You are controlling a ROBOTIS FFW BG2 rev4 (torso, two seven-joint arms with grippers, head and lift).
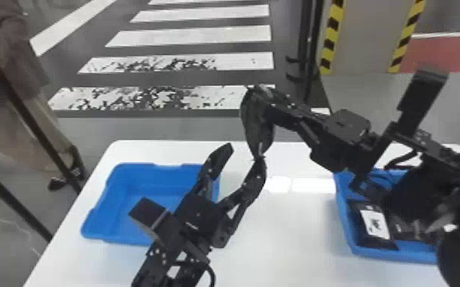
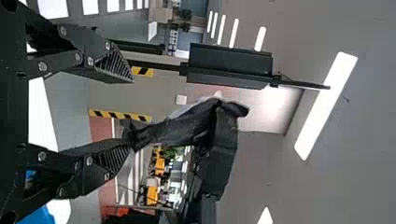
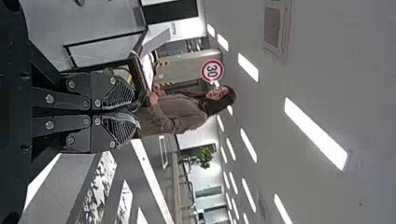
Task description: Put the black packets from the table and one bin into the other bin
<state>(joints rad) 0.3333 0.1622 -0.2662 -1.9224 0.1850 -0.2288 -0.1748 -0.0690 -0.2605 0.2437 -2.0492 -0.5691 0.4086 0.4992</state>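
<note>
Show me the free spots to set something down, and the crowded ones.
Bare: the table between left bin and right bin, plus the left bin's left part. Crowded: the right bin, holding black packets beneath the right arm, and above the table, where the right gripper's packet hangs near the left gripper.

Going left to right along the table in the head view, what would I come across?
A blue bin, then a black packet hanging from the right gripper, then another blue bin with a white-labelled packet inside.
</note>
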